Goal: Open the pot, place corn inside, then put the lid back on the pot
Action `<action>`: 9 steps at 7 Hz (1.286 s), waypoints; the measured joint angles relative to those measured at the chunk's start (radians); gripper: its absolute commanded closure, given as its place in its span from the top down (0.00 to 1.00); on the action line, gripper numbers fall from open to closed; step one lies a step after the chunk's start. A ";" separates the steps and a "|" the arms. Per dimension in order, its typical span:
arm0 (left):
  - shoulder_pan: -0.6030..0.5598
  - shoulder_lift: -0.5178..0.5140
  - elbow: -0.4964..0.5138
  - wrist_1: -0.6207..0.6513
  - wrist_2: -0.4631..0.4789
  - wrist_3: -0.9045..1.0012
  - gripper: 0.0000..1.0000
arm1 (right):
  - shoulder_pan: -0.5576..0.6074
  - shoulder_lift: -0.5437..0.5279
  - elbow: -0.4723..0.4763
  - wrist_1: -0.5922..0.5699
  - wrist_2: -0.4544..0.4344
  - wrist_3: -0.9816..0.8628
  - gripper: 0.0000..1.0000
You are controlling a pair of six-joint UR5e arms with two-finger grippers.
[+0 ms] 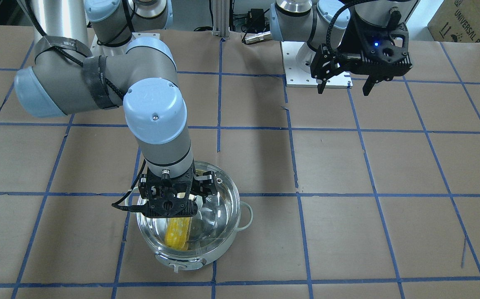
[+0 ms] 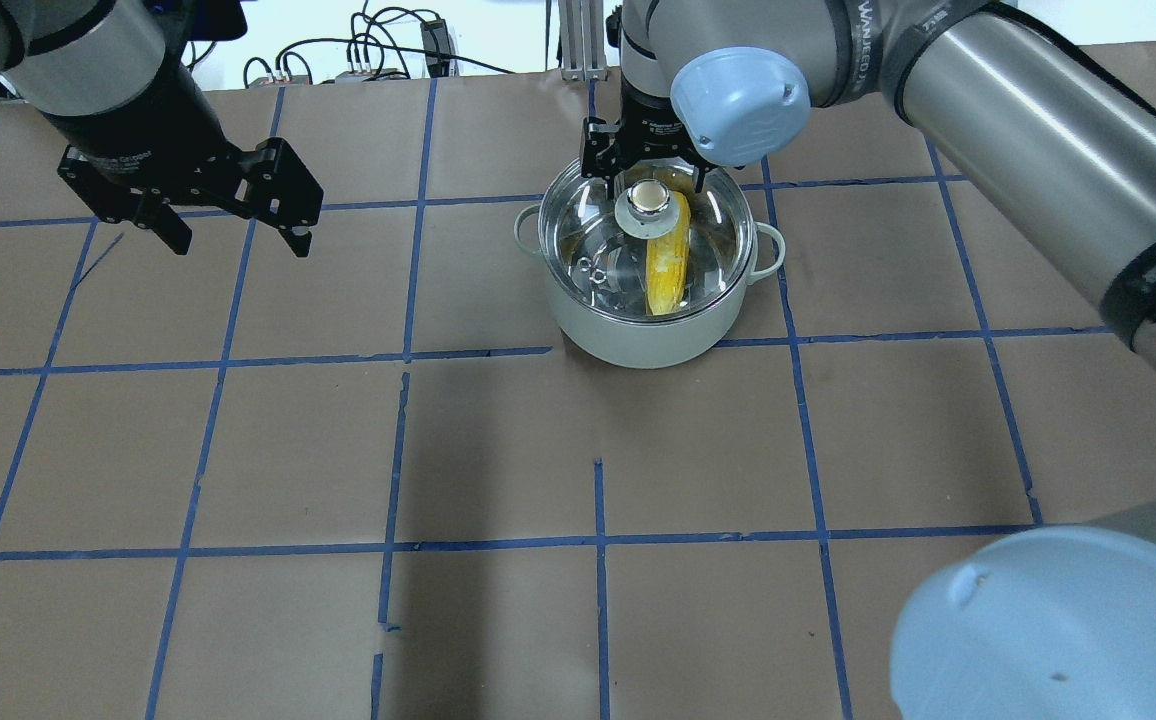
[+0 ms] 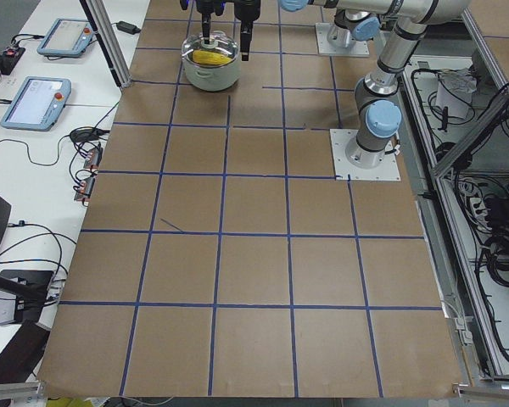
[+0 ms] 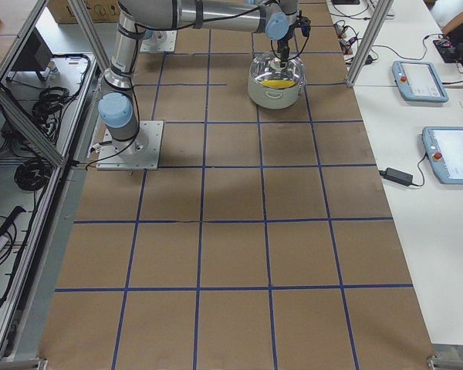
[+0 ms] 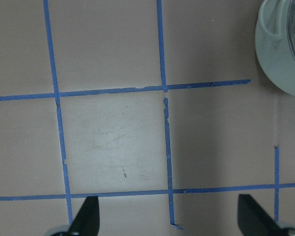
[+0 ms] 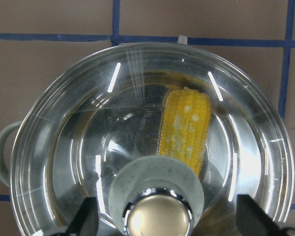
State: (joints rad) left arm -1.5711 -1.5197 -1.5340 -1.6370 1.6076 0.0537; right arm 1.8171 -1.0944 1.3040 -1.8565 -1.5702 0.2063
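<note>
Right arm (image 2: 1018, 130) is reaching far out over the table (image 2: 498, 450) with the wrist pointing straight down, so the right gripper (image 2: 646, 170) is hanging directly above the knob (image 2: 650, 197) of the lid (image 2: 598, 240). Its fingers (image 6: 86, 219) are sitting spread wide either side of the knob, not pinching it. The lid is resting on the pot (image 2: 638, 335), and the corn (image 2: 668, 265) is lying inside under the glass. Left gripper (image 2: 238, 240) is hovering with its fingers spread too, well apart from the pot. From the front, the gripper body is blocking the knob. The right wrist view is cutting off the fingertips, and the knob's collar is covering one end of the corn.
</note>
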 measured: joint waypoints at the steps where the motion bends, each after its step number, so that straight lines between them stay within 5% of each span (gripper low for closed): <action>1: -0.001 0.001 0.000 -0.001 0.000 0.000 1.00 | -0.012 -0.014 -0.012 0.012 -0.001 -0.008 0.99; 6: -0.001 0.000 -0.001 0.000 0.000 0.000 1.00 | -0.125 -0.208 -0.019 0.208 0.004 -0.107 0.99; 9: -0.002 0.001 -0.002 -0.001 0.000 0.000 1.00 | -0.157 -0.376 0.025 0.502 -0.002 -0.103 1.00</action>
State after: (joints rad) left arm -1.5736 -1.5183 -1.5355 -1.6382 1.6076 0.0537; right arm 1.6596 -1.4700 1.3286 -1.3549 -1.5720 0.1034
